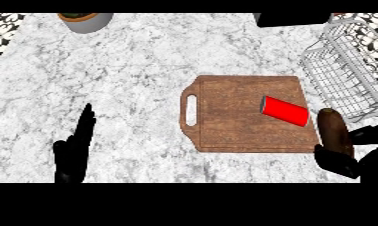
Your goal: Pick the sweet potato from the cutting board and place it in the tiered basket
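The brown sweet potato [334, 130] is held just past the right edge of the wooden cutting board [236, 120], and my right hand [347, 160] is shut on it, fingers and thumb curled round its lower part. A red can [286, 111] lies on its side on the board just left of the potato. The white wire tiered basket [339, 70] stands to the upper right, close above the potato. At the lower left my left hand [74, 150] rests open with its fingers pointing up.
A grey pot with a plant [86, 21] stands at the far left of the marble counter. A dark object [294, 18] sits at the far edge near the basket. The board's handle slot [192, 110] faces left.
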Robot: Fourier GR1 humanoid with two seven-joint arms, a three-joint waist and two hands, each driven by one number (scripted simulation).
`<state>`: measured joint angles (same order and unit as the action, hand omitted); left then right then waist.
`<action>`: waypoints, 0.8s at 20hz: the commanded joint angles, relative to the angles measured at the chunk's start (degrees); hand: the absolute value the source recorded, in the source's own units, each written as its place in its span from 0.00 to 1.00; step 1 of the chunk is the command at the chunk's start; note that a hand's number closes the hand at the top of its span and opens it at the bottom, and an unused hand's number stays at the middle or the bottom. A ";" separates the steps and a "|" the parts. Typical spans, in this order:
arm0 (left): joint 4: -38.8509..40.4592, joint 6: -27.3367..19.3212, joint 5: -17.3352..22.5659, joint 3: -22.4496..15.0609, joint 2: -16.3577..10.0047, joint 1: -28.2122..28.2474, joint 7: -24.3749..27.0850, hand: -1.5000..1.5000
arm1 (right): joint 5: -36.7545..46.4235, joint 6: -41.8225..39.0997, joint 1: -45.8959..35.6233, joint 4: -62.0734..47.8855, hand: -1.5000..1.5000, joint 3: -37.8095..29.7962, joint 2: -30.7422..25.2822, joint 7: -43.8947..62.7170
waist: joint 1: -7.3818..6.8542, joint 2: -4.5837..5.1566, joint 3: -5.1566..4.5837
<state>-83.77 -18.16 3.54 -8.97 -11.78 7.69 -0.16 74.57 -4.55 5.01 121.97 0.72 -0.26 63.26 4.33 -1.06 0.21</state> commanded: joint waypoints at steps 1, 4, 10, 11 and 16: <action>2.76 0.36 -0.25 0.02 -0.02 0.66 0.25 0.50 | 2.04 -0.70 -1.16 15.85 1.00 -4.19 0.25 8.52 | -0.78 0.20 -0.45; 2.79 1.27 0.32 0.03 0.17 -2.32 -2.13 0.50 | 8.47 -11.74 -2.63 25.09 1.00 -3.49 -2.26 8.84 | -2.65 0.69 -0.44; 5.93 3.19 -0.39 0.98 -0.99 -4.61 1.04 0.50 | 13.26 -27.10 -15.97 26.76 1.00 -4.04 -3.85 9.25 | -4.07 1.04 -0.50; 4.61 1.97 -1.00 -0.72 0.85 -3.04 0.41 0.50 | 11.38 -29.25 -15.97 27.98 1.00 -7.54 -4.44 7.99 | -3.80 0.89 -0.43; 2.99 1.44 -0.74 -1.21 1.83 -3.11 -2.64 0.50 | 12.31 -33.57 -26.81 22.78 1.00 -13.81 -4.79 5.85 | -3.93 0.81 -0.36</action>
<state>-82.22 -15.47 3.57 -9.05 -11.76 4.44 -0.82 87.92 -26.67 -14.71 142.05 -9.19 -4.95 60.35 0.43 -0.48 -0.07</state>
